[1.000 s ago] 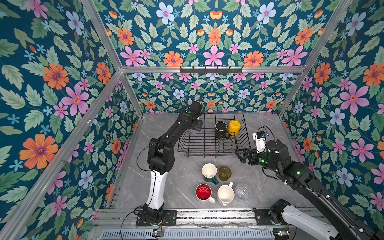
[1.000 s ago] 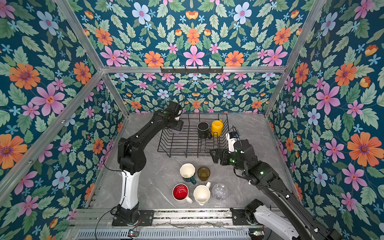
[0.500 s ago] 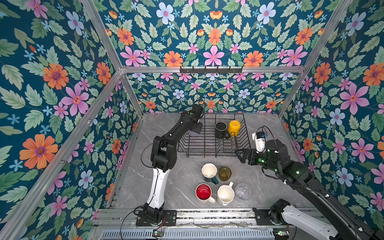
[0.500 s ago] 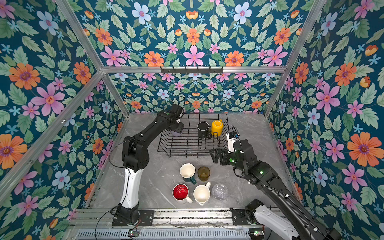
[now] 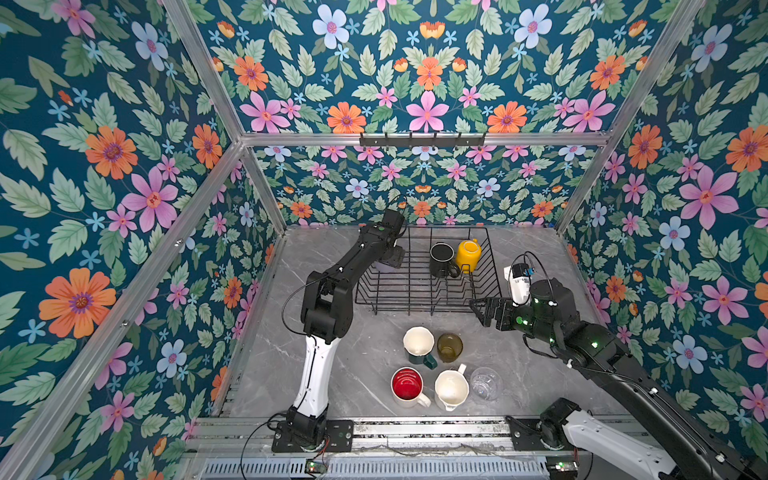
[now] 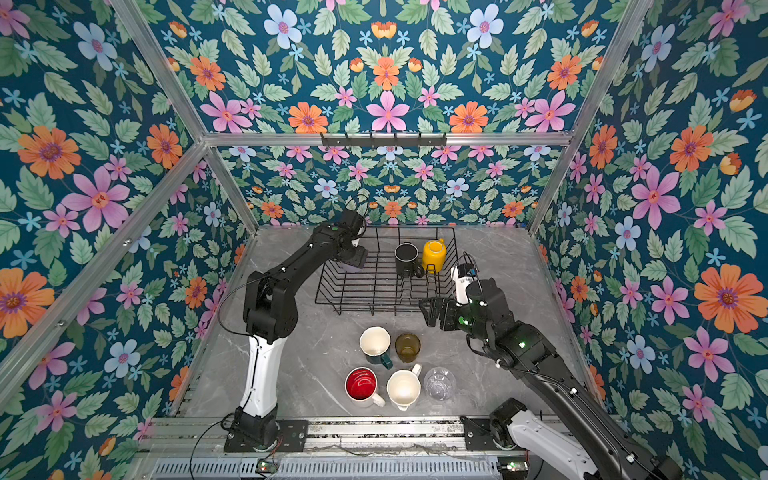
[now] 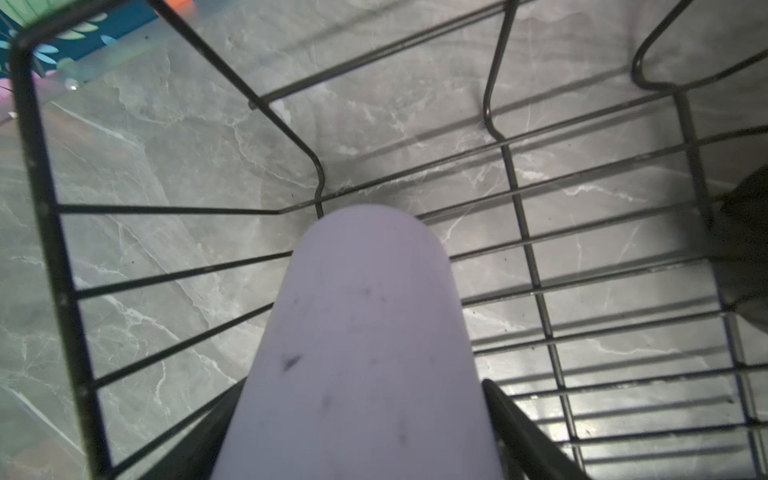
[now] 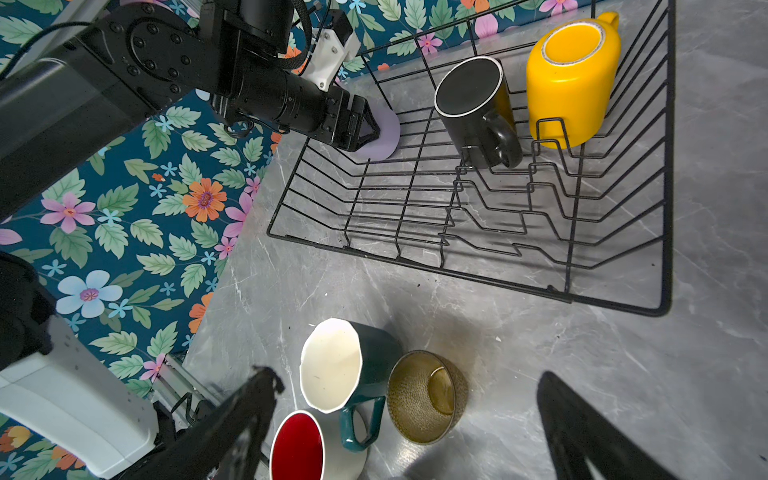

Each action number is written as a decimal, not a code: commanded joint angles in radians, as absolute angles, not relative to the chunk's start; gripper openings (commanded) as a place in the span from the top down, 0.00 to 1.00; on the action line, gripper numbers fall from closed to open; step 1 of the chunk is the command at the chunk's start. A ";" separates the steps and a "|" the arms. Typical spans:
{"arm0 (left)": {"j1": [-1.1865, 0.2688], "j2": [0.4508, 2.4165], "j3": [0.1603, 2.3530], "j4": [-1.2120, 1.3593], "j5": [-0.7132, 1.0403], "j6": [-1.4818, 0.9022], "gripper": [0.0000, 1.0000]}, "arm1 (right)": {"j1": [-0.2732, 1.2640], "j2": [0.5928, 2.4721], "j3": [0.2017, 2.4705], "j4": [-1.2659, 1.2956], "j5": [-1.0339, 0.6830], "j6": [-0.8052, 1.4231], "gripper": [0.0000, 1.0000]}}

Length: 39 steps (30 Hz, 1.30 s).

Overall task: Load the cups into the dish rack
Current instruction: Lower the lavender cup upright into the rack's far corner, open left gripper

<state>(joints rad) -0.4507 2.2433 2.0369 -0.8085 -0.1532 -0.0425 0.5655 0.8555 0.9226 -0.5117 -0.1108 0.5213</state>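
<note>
Start with the row farthest out in front of the dish rack [image 8: 415, 266], on the side nearest the arm bases. There the red-inside white mug [image 5: 407, 383], a white mug [image 5: 451, 388] and the clear glass [image 5: 484, 384] stand mouth up on the table. A little closer to the rack stand the mug that is dark green outside [image 5: 419, 343] and, just beside it, the olive glass [image 5: 449, 347]. So five cups are not yet loaded.

At the rack's front right corner you have the right gripper [image 5: 482, 312]. Its jaws are spread wide and it holds nothing and touches nothing.

Inside the rack, toward its far right corner, the black mug [image 5: 442, 259] and the yellow mug [image 5: 468, 253] stand side by side, it seems bottom up.

At the rack's far left corner the left gripper [image 8: 372, 133] is around the lilac tumbler [image 7: 365, 332], with one finger on each side. You cannot tell from these views whether the fingers press on it or are already loose. You also cannot tell whether the tumbler's end rests on the rack's floor wires.

I judge that the step in hand is setting down this third cup. The next move asks you to let it go fully and lift the left gripper straight up, clear of the rack's wall wires. After that, go for one of the five cups in front of the rack.
</note>
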 commanded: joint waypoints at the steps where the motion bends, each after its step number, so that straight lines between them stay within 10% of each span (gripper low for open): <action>1: -0.446 2.241 2.036 -0.799 -0.149 -0.036 0.11 | 0.565 0.859 0.928 -0.492 -0.115 0.522 0.02; 27: -0.442 2.137 1.963 -0.716 -0.121 -0.053 0.00 | 0.566 0.878 0.943 -0.498 -0.115 0.517 0.02; 39: -0.442 1.688 1.541 -0.351 -0.068 -0.137 0.00 | 0.566 0.899 0.982 -0.738 -0.071 0.534 0.10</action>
